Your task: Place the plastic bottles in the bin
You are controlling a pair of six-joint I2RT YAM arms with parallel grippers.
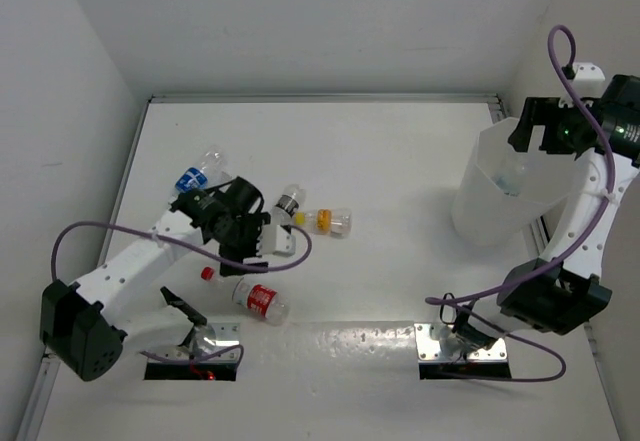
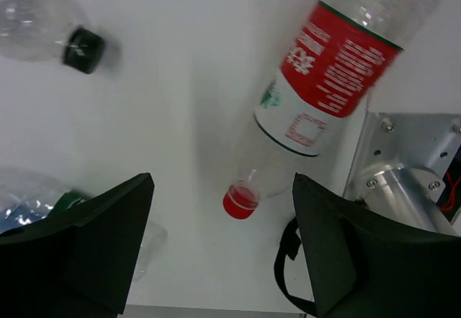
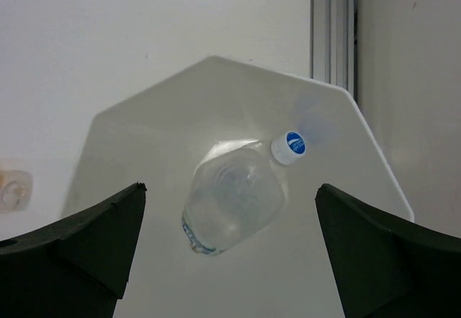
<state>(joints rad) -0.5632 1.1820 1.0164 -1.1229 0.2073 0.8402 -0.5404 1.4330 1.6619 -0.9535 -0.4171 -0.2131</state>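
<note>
Several plastic bottles lie on the white table at the left: a blue-label one (image 1: 198,173), a black-capped one (image 1: 290,201), a yellow-orange one (image 1: 331,221) and a red-label one (image 1: 262,301). My left gripper (image 1: 240,251) hangs open above the table. In its wrist view the red-label bottle (image 2: 328,65) points its red cap (image 2: 240,202) into the gap of the left gripper (image 2: 223,253), touching neither finger. The bin (image 1: 497,193) stands at the right. My right gripper (image 3: 230,253) is open over the bin (image 3: 137,130). A clear bottle with a blue-and-white cap (image 3: 234,195) lies inside it.
The black-capped bottle (image 2: 79,44) lies at the upper left of the left wrist view. Another bottle (image 2: 25,206) peeks out behind the left finger. Metal base plates (image 1: 195,359) (image 1: 462,346) and purple cables sit near the front edge. Walls close in the table.
</note>
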